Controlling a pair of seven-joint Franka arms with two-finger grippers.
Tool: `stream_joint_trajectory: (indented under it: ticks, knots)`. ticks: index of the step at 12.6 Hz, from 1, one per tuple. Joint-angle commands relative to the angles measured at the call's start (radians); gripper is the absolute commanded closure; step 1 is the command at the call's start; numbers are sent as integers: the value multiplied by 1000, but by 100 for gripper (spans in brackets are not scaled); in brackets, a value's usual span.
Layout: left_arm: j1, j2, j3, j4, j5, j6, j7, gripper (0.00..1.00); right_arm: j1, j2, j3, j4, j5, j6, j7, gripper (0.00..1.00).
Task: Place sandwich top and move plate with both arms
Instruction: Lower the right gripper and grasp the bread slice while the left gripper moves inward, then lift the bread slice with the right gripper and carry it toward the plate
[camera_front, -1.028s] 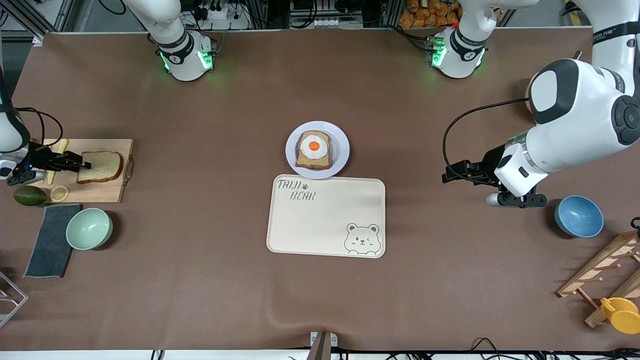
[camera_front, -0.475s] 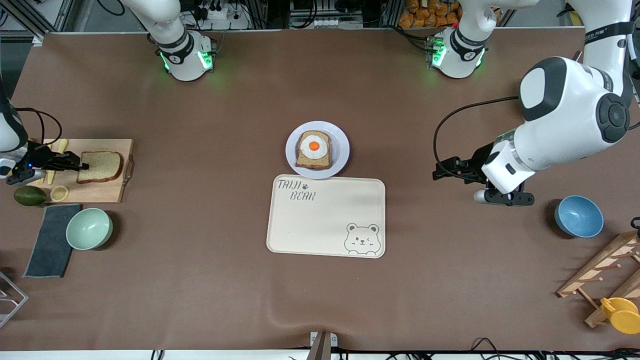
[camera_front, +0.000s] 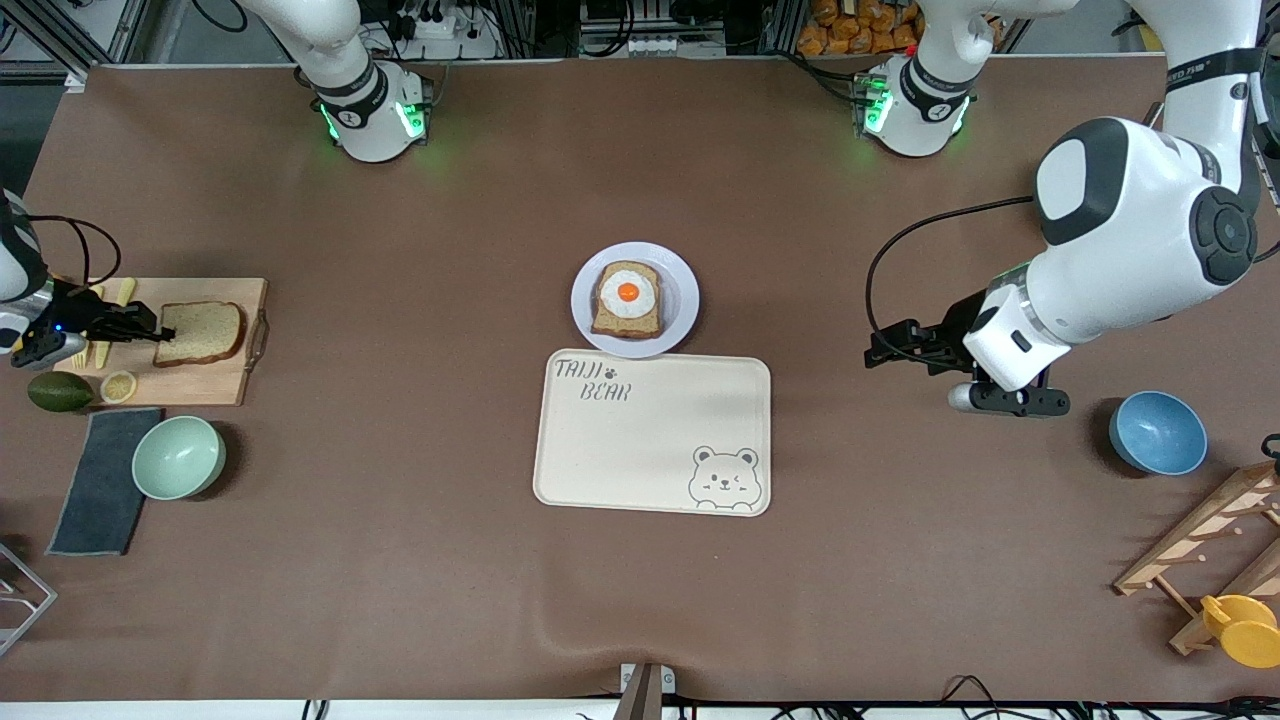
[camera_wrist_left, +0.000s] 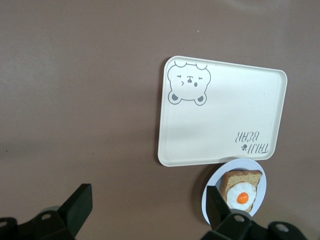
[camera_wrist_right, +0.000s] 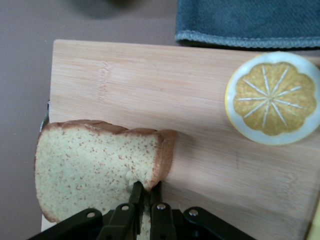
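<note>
Now gripping the top slice
Right gripper (camera_wrist_right: 145, 200) pinches bread (camera_front: 200, 332) edge on board (camera_front: 215, 385) to lift it; left gripper (camera_wrist_left: 150, 212) waits spread wide over bare table near plate (camera_front: 682, 300)

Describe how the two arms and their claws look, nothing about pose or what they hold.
Both arms are glossy white with rounded shells and dark grey joint caps; green lights glow at their bases. The left arm carries a looping black cable down to a white wrist block and a black left claw with blocky fingers. The right arm, mostly cut off, also trails a black cable; its right claw is black with slim fingers.
</note>
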Motion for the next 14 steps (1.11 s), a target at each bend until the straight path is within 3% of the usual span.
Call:
stream_joint_trajectory:
  ticks: [1,3,7,10,14]
  knots:
    - [11,12,-3,6,-24,25,9,0,4,3,17,86,22,-135,41,100]
    - [17,6,0,7,-26,27,0,0,21,2,17,149,20,-248,125,100]
    - [65,-8,3,30,-26,22,0,0,41,-7,25,171,22,-320,220,100]
    - [97,-23,3,33,-26,13,15,0,113,-64,26,171,25,-397,357,100]
    - [95,-34,0,41,-26,13,18,0,217,-101,25,169,92,-438,506,100]
